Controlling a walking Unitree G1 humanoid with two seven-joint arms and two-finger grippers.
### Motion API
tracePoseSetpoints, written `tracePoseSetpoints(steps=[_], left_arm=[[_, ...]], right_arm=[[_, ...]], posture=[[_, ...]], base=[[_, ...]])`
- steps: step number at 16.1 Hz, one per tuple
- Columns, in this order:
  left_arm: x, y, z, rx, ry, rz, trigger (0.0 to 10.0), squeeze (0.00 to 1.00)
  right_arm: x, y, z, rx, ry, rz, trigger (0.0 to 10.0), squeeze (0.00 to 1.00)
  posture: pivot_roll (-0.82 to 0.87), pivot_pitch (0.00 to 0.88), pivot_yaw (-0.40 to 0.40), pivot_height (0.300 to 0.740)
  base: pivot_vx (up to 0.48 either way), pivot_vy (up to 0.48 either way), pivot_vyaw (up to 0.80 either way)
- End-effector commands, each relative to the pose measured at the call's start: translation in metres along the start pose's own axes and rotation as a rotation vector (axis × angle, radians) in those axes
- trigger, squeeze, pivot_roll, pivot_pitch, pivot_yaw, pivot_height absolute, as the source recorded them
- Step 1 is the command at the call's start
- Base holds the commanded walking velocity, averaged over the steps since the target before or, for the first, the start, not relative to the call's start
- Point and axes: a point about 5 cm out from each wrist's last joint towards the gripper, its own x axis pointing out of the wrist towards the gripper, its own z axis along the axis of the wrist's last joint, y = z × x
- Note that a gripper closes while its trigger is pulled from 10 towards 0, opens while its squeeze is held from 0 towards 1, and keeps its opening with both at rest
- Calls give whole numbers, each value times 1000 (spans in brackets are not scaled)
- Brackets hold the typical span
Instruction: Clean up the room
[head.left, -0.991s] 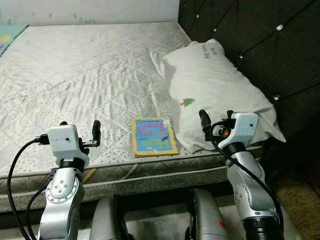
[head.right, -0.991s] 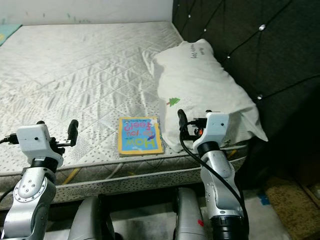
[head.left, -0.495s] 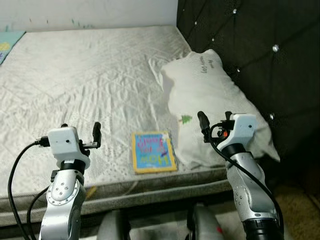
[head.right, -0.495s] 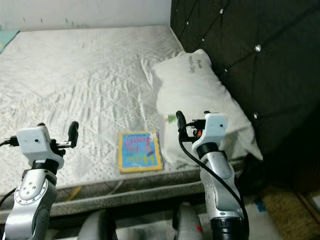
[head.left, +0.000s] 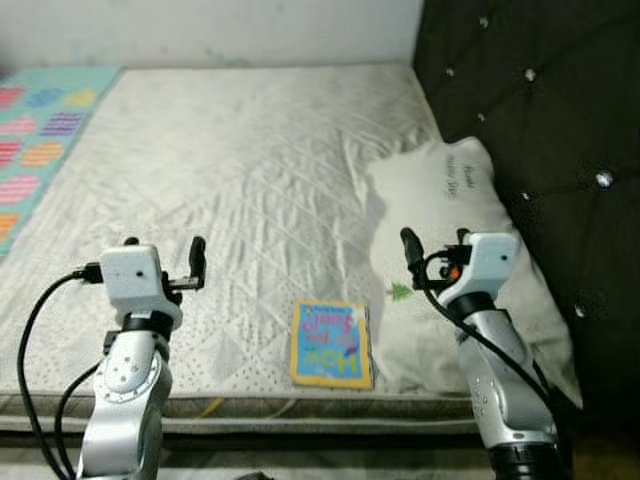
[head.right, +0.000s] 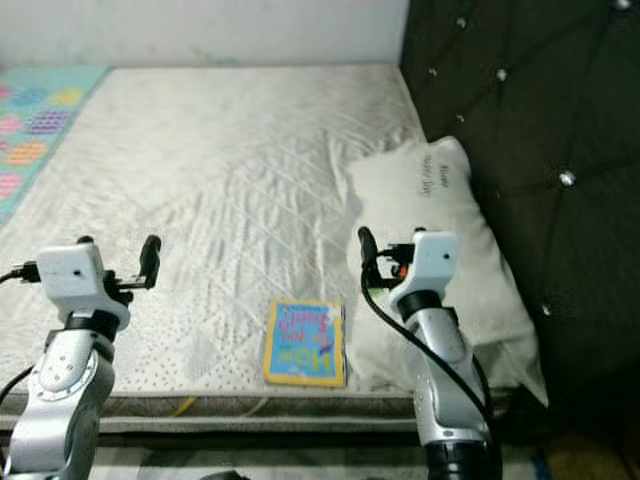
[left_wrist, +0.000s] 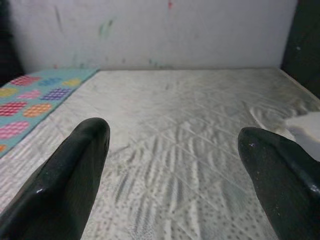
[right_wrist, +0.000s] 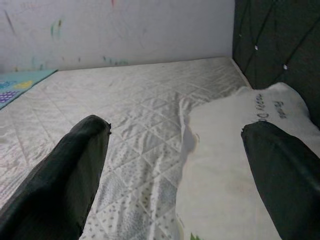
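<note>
Book (head.left: 331, 343) flat near bed (head.left: 250, 170) front edge, just beside pillow (head.left: 470, 260), long axis running front-to-back, lying between left end effector (head.left: 160, 262) and right end effector (head.left: 432, 250), nearer the right, both released, empty.

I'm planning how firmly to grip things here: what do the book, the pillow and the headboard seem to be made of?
Book: thin, probably paper or card, its colourful printed cover lying flat.
Pillow: soft white fabric, matte, creased and sagging.
Headboard: dark padded upholstery, possibly leather-like, tufted with shiny buttons.
</note>
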Motion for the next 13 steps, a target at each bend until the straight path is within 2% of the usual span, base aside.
tracePoseSetpoints(steps=[1, 6, 9, 13], left_arm=[[-1, 0, -6, 2, 39, 3, 10000, 0], [0, -6, -6, -36, 36, -18, 10000, 0], [2, -15, -3, -76, 29, -48, 10000, 0], [0, -17, -4, -91, 29, -56, 10000, 0]], right_arm=[[-4, -3, -1, -9, 8, -11, 10000, 0], [-4, -4, -1, -15, 18, -11, 10000, 0], [-5, 2, -3, -3, 33, 13, 10000, 0], [-6, 3, -5, -4, 39, 20, 10000, 0]], posture=[[-130, 72, 46, 740], [-134, 73, 37, 740], [-136, 74, 32, 740], [-136, 70, 30, 740]], base=[[0, 0, 0], [0, 0, 0], [0, 0, 0], [0, 330, 0]])
